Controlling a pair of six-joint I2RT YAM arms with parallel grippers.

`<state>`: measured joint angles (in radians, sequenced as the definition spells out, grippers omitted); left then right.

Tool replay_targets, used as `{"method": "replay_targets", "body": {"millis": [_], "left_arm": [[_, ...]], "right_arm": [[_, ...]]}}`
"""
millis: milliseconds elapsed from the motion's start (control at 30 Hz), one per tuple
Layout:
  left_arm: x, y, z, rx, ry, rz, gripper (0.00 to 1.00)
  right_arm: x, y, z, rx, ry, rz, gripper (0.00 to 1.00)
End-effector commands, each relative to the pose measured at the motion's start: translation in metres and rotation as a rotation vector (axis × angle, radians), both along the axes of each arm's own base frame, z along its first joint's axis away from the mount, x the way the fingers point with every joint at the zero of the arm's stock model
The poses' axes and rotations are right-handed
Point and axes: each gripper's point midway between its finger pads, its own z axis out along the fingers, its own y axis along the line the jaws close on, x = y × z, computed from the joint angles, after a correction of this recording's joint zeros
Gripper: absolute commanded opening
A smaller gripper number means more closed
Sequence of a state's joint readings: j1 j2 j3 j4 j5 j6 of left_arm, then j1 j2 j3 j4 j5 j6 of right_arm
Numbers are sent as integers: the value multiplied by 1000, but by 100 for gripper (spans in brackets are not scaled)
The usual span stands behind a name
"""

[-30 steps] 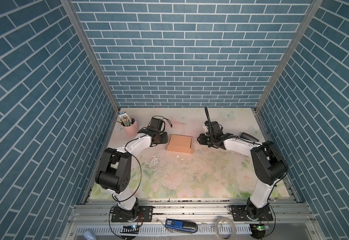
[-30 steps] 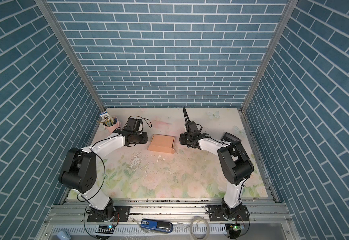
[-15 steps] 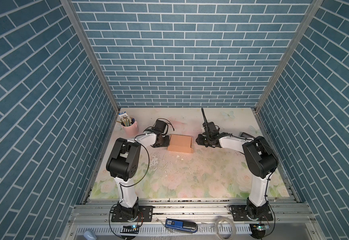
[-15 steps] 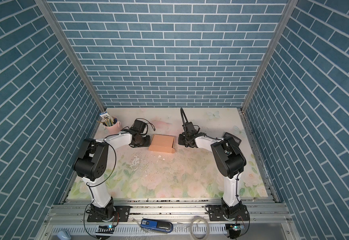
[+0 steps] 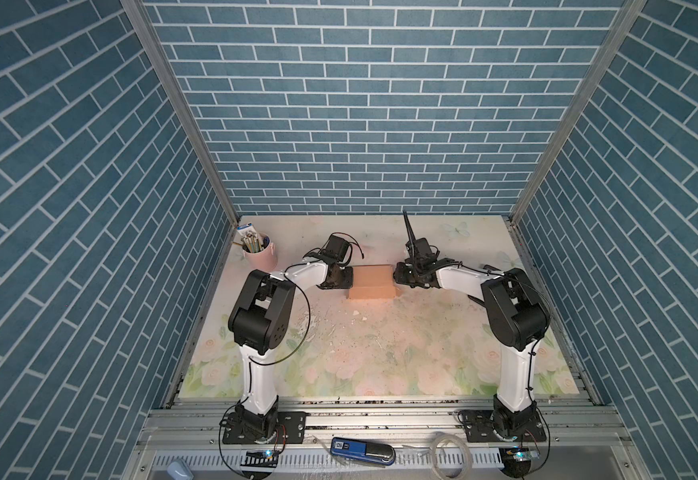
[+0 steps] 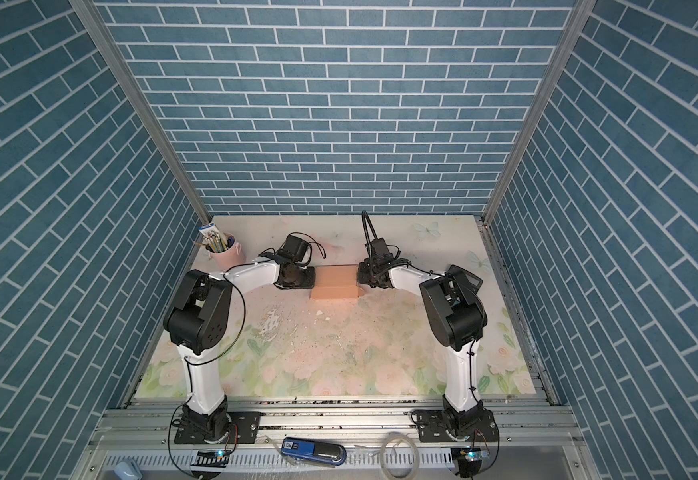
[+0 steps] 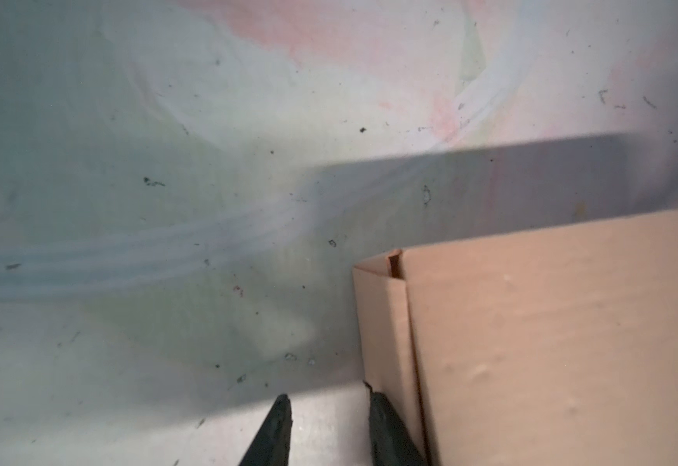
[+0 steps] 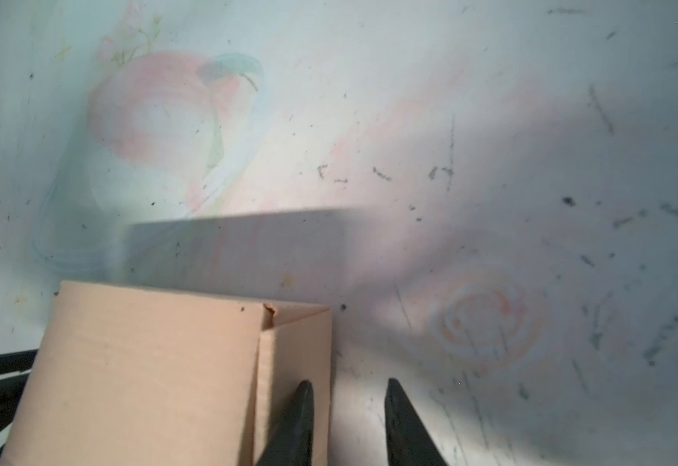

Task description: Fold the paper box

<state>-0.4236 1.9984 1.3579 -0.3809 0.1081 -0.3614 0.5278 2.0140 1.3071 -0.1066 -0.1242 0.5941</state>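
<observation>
Paper box (image 5: 371, 279) looks closed, toward 12 o'clock of table (image 5: 380, 357). My left gripper (image 7: 327, 403) at its 9 o'clock, right gripper (image 8: 347, 389) at 3, jaws apart, empty. Squaring ends, I judge; next needs even inward press

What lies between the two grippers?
Only the paper box: left gripper at one end, right gripper at the other, seen in both top views.

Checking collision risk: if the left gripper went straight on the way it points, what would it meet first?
Most likely the table mat, just beside the end of the paper box. The left gripper points down at bare mat; one finger looks right against the box's end wall, though depth is unclear.
</observation>
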Motion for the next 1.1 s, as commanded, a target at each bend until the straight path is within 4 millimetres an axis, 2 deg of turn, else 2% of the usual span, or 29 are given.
{"method": "replay_targets", "body": {"millis": [0,167,333,500,633,800,967,1067], "left_arm": [[4,-24,4,-35,-2,-33,36],[12,-31,5,-49,-4,-29,36],[7,-15,12,-19,-15,-6,38],[-5,-4,26,-31,-34,14,38],[-18,-2,41,-75,-55,23,38],[-33,-11,55,-192,-65,30,38],[-42,-23,68,-320,-85,54,38],[-45,-27,70,-335,-89,55,39]], "right_arm": [[5,-10,-2,-16,12,-4,32],[13,-38,-1,-32,11,-47,33],[13,-69,3,-63,3,-100,34],[6,-85,12,-47,-14,-129,35],[-4,-85,30,-6,-39,-131,35],[-19,-77,49,101,-51,-130,36],[-31,-64,61,201,-48,-117,37],[-36,-56,63,235,-41,-104,37]]}}
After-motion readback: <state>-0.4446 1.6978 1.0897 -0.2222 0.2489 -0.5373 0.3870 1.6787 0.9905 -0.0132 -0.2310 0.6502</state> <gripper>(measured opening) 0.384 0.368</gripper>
